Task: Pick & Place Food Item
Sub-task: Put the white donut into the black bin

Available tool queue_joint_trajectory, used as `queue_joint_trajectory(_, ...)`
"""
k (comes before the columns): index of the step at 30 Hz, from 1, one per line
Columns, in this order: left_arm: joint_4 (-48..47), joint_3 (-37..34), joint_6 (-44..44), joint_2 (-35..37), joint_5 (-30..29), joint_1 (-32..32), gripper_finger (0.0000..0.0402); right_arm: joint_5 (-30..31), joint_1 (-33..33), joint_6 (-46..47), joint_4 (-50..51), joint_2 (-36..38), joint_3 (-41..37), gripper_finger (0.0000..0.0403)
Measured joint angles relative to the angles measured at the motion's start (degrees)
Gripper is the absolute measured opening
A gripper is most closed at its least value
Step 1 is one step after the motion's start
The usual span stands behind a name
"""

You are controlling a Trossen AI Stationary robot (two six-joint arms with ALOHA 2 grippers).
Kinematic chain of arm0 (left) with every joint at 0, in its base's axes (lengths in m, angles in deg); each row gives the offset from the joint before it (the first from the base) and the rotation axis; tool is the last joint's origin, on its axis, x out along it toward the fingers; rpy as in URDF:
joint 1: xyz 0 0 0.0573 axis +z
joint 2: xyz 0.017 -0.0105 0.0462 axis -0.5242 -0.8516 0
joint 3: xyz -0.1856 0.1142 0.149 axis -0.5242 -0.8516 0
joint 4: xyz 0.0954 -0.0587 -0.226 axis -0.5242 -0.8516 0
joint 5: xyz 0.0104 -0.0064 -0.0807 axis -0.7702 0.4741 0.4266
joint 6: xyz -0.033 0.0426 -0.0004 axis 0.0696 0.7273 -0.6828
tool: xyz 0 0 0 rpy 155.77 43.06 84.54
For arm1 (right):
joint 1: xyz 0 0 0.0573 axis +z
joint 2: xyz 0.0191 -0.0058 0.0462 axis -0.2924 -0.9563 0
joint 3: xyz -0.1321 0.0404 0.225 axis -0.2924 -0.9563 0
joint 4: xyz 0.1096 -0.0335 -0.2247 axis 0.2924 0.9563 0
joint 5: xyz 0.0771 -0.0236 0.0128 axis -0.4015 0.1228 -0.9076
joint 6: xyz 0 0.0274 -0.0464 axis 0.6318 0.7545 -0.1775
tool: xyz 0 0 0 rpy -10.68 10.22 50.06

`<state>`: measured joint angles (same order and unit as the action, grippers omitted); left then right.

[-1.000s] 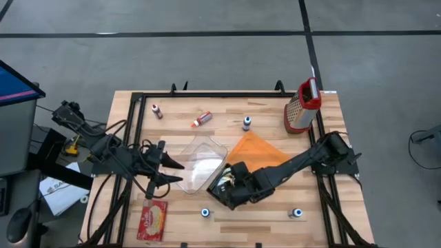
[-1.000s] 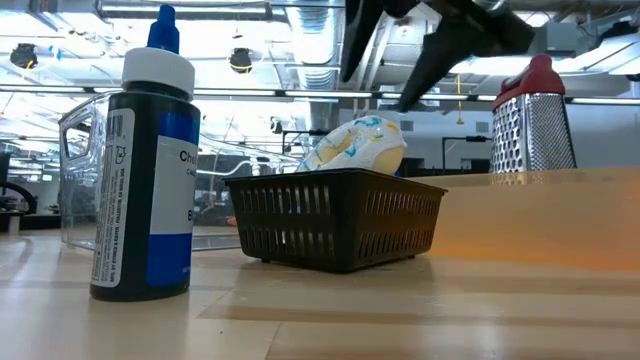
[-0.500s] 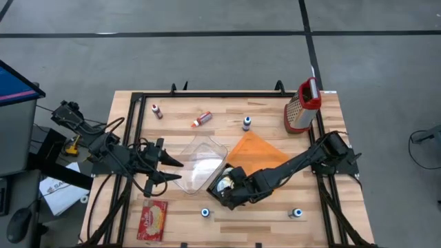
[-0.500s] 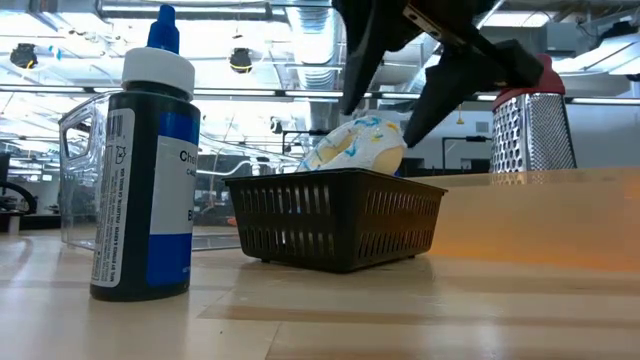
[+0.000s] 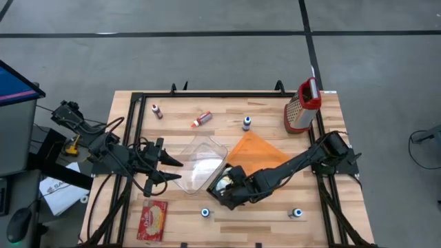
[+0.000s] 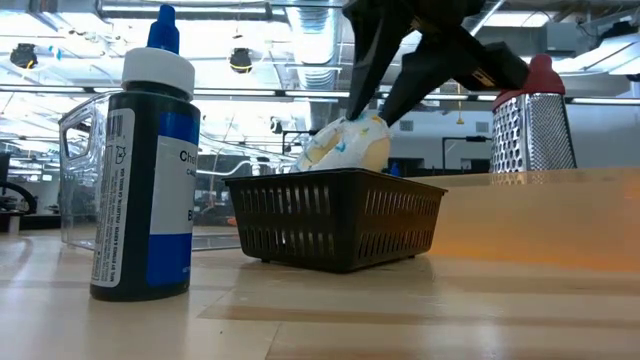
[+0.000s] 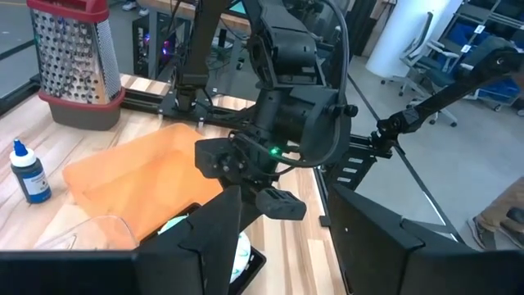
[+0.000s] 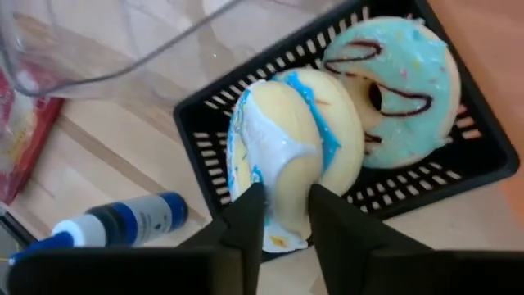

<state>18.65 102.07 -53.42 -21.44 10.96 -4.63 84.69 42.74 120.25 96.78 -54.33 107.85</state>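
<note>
A black mesh basket (image 8: 458,164) stands on the table near its front and holds three donuts. One, with blue icing, lies flat (image 8: 393,78). Another donut (image 8: 286,147), yellow and white with a blue rim, stands on edge. My right gripper (image 8: 285,225) comes down over the basket (image 5: 222,187) and is shut on this donut (image 6: 345,145). My left gripper (image 5: 173,171) hangs open at the left side of a clear plastic container (image 5: 203,162); whether it touches the container I cannot tell. My right gripper pinches the upright donut's upper edge (image 8: 286,192) between its two fingers, one on each flat face. The fingers (image 6: 372,80) slant steeply down from above and from the table's right. The donut stands on edge, its lower part inside the basket.
An orange plastic tray lies behind the basket, under my right arm. A metal grater with a red handle (image 5: 302,107) stands at the far right. Small bottles (image 5: 246,123) are scattered about, one (image 6: 145,170) in front of the basket. A red packet (image 5: 152,220) lies front left.
My right gripper has sunk a little toward the basket and shut its wide-open fingers on the upright donut. The donut has tipped slightly but stays in the basket.
</note>
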Motion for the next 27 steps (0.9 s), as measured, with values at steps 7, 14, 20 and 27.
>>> queue_joint_trajectory(7,0.0,0.0,-1.0,0.0,0.0,0.0,0.0181,2.5,0.0,-1.4,-7.0,0.0,0.0,0.0064)
queue_joint_trajectory(14,0.0,0.0,-1.1,0.0,0.0,0.0,0.0181,2.7,0.1,-0.9,-5.3,0.0,0.0,0.0063)
queue_joint_trajectory(20,0.0,0.0,-1.1,0.0,0.0,0.0,0.0181,1.5,0.1,-0.4,-4.5,0.1,-1.1,0.0063)
queue_joint_trajectory(27,0.0,0.0,-1.2,0.0,0.1,0.0,0.0181,-0.1,1.1,3.7,-11.1,0.1,-7.4,0.0092)
